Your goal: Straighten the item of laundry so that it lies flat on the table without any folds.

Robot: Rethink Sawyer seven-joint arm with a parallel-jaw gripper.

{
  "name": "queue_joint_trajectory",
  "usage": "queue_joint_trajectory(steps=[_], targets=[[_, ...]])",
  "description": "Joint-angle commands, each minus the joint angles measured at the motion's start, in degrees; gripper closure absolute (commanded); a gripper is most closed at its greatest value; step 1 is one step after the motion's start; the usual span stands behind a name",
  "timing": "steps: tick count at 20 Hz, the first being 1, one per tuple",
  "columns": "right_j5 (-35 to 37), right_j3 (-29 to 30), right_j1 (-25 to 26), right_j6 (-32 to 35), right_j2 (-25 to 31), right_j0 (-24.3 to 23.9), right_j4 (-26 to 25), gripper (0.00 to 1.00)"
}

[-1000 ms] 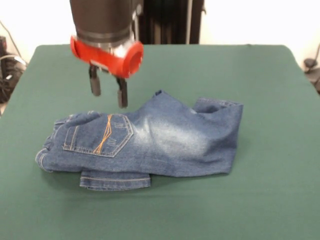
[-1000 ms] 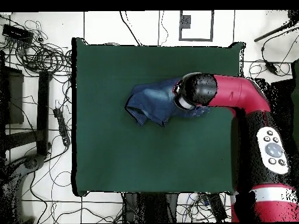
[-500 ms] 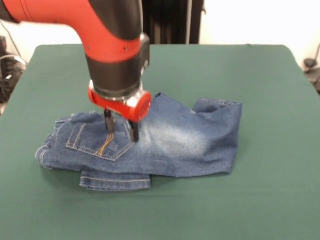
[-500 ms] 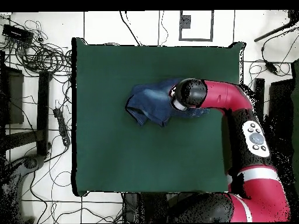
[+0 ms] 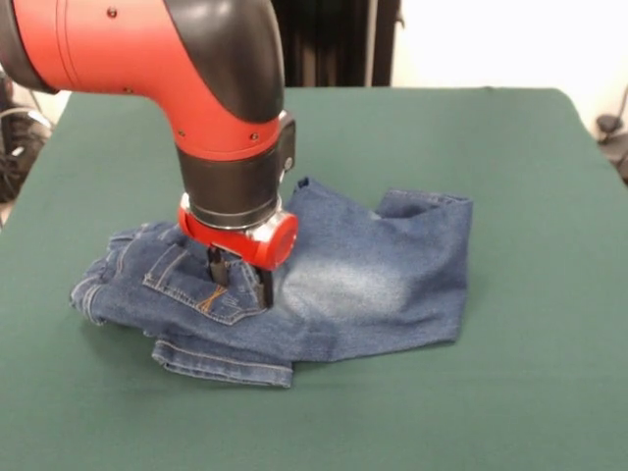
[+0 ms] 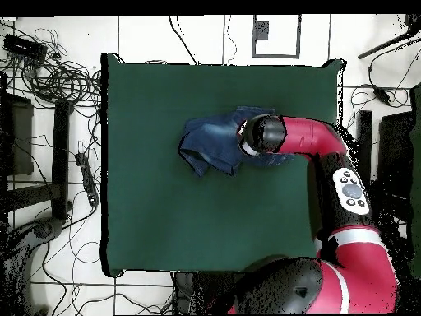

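The item of laundry (image 5: 373, 280) is a small pair of blue jeans lying crumpled and folded over near the middle of the green table (image 5: 510, 177). A hem sticks out below its front edge. My gripper (image 5: 241, 278) has come straight down onto the back pocket with orange stitching. It is open, and its two dark fingers (image 5: 265, 283) press into the denim with a ridge of cloth between them. In the overhead view the arm's wrist (image 6: 261, 134) covers the right part of the jeans (image 6: 210, 144) and hides the gripper.
Green cloth surrounds the jeans on all sides in both views (image 6: 164, 214). Cables (image 6: 49, 74) and dark stands lie on the floor off the table's left edge in the overhead view. The red arm (image 6: 329, 164) reaches in over the table's right side.
The gripper came down from above the jeans onto the pocket. The denim under it has bunched up, and the waist end and lower hem have shifted slightly.
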Motion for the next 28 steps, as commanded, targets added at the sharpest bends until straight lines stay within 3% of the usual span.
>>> queue_joint_trajectory(steps=[1,7,17,28], targets=[[1.09,1.42,-0.11,-4.99,2.11,2.83,-0.70,0.00],[5.12,3.03,-4.45,-4.72,1.87,3.42,0.49,0.00],[6.31,2.63,-5.38,-3.55,1.37,2.86,1.14,0.00],[-2.85,-0.61,5.49,-2.58,1.63,2.28,-1.79,0.00]])
